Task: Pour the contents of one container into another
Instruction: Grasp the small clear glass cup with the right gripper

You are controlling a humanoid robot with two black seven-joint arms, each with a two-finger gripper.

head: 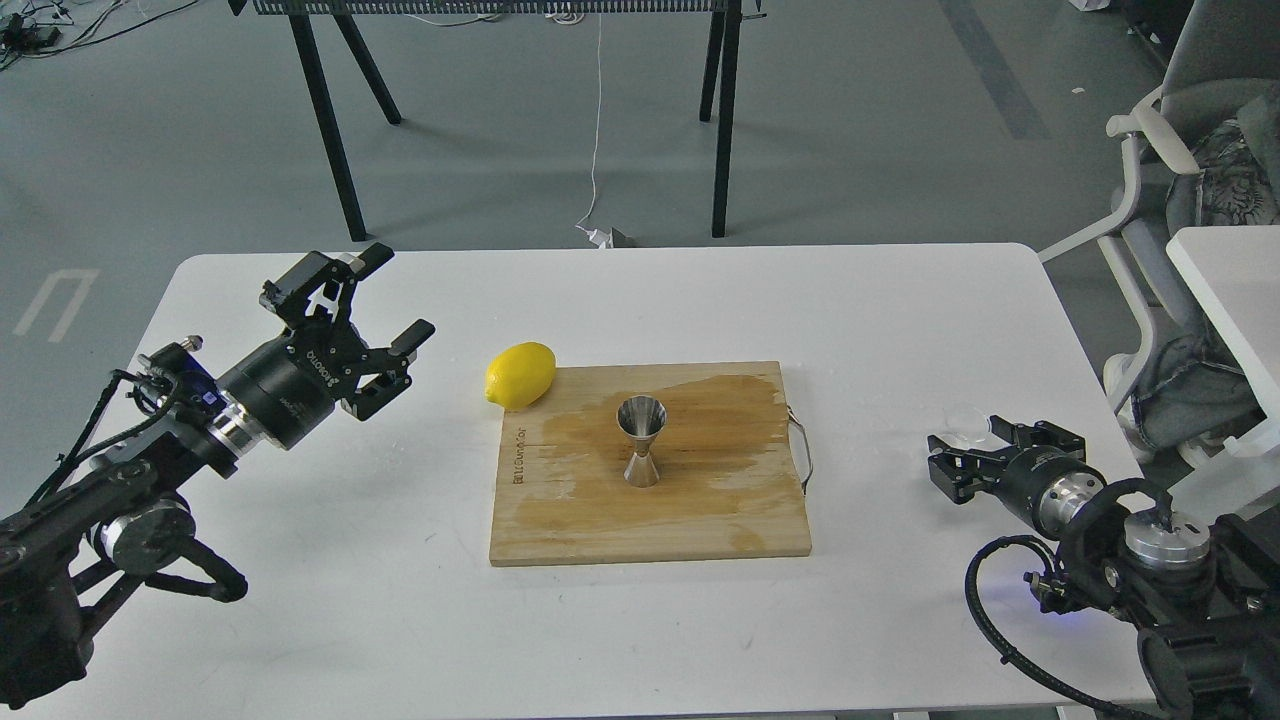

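Note:
The steel hourglass jigger stands upright in the middle of the wooden cutting board. The small clear glass cup stands on the white table near its right edge, faint against the top. My right gripper is open and low over the table, its fingertips right at the cup's near side. I cannot tell whether they touch it. My left gripper hangs open above the table's left part, left of the lemon, holding nothing.
A yellow lemon lies at the board's far left corner. The board has a wet stain and a wire handle on its right side. A chair and a second table stand beyond the right edge.

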